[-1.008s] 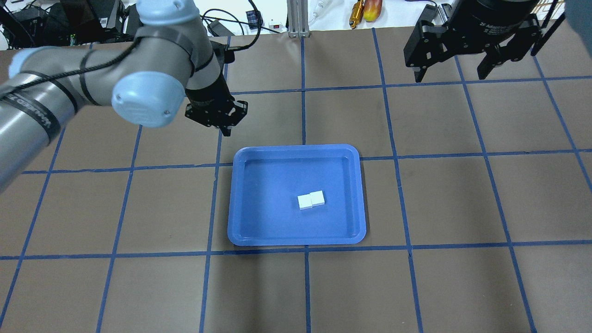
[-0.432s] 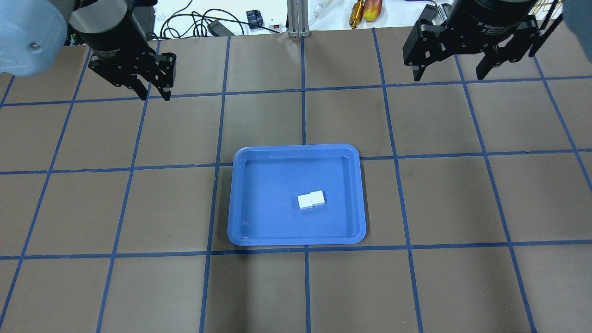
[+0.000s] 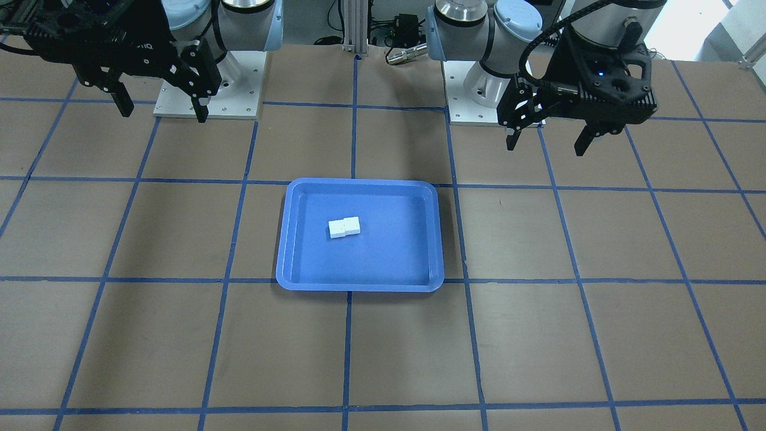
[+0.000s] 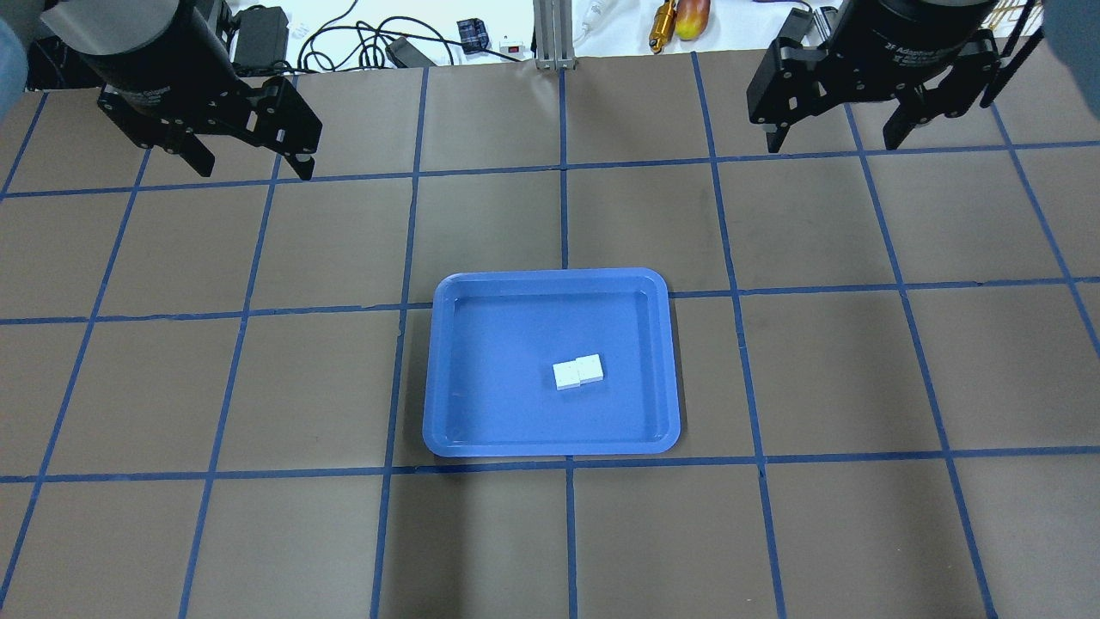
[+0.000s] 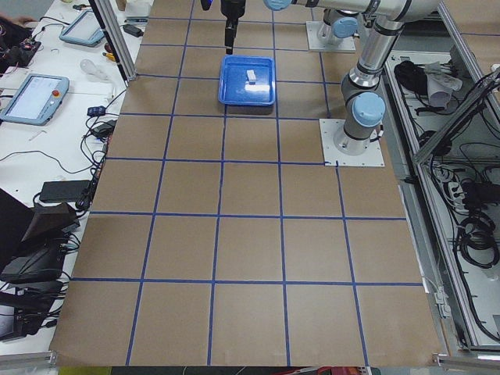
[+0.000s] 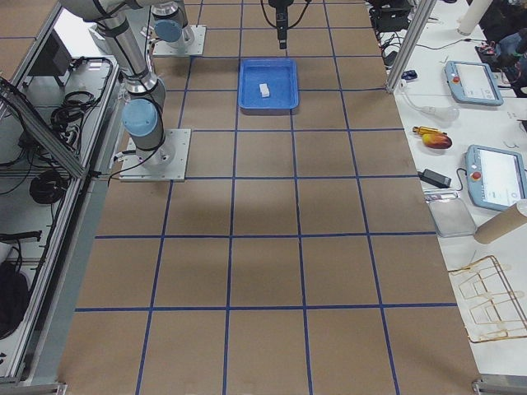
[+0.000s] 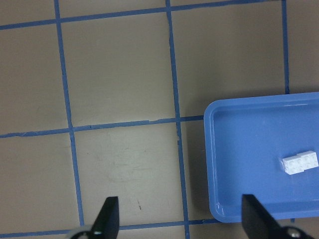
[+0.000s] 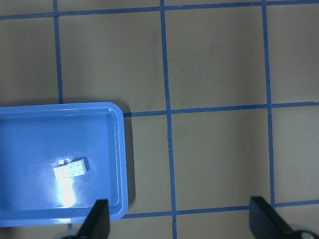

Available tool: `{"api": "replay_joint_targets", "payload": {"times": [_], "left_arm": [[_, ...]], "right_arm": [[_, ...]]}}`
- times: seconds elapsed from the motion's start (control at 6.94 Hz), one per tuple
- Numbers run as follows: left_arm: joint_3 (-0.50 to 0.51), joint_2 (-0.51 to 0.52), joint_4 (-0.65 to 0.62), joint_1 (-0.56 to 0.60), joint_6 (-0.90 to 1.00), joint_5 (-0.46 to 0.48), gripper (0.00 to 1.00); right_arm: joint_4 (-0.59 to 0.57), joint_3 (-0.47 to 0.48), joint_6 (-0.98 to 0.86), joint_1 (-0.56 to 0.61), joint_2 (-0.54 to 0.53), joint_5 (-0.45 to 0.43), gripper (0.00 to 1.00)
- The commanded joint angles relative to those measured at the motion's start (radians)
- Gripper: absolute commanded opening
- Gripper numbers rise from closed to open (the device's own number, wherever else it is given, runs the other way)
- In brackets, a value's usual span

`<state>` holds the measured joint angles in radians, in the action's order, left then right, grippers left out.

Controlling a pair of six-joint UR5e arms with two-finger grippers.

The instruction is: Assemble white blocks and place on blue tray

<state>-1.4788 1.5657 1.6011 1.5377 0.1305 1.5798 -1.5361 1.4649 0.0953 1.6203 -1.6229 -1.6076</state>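
Observation:
The two white blocks (image 4: 577,371) are joined into one short bar and lie inside the blue tray (image 4: 447,378), right of its middle. They also show in the front view (image 3: 344,227) in the tray (image 3: 293,239), in the left wrist view (image 7: 300,162) and in the right wrist view (image 8: 71,169). My left gripper (image 4: 251,162) is open and empty, high over the far left of the table. My right gripper (image 4: 835,133) is open and empty, high over the far right. Both are well away from the tray.
The table is brown with blue tape grid lines. Cables, a small box and a yellow-red tool (image 4: 679,21) lie beyond the far edge. Tablets and cables lie on side benches (image 5: 35,94). The arm bases (image 3: 209,84) stand at the robot's side.
My left arm has pulled back from just beyond the tray's far left corner to the far left of the table and risen. The blocks, tray and right gripper have not moved.

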Motion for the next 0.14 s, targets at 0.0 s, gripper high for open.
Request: {"api": "replay_joint_targets", "payload": {"times": [0.0], "left_arm": [[-0.012, -0.009, 0.020, -0.004, 0.015, 0.008, 1.00]], "right_arm": [[0.002, 0.000, 0.000, 0.001, 0.000, -0.002, 1.00]]}}
